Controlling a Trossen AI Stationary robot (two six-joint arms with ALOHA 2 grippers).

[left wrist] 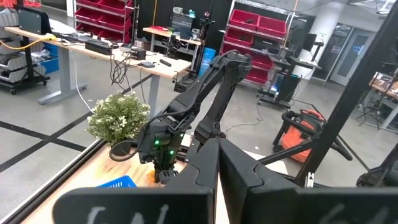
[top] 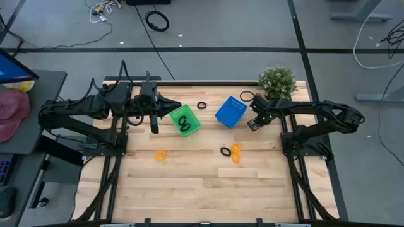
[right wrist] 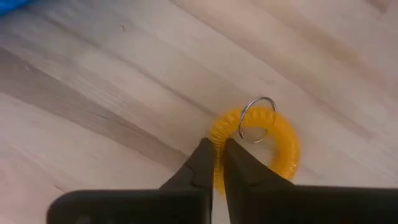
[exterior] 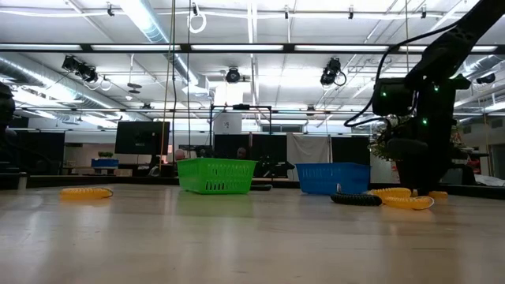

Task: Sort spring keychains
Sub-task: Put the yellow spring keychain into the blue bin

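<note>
The right claw is closing at an orange keychain on the desk; the left claw sits closed above the green basket.

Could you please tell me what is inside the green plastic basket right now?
In the green plastic basket, the high view shows black coiled spring keychains, apparently two, overlapping. The low view shows only its mesh wall, so anything beneath them cannot be seen.

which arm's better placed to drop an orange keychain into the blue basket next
Right. Its fingers are closing at an orange spring keychain, and the right gripper sits beside the blue basket. The left gripper is over by the green basket.
</note>
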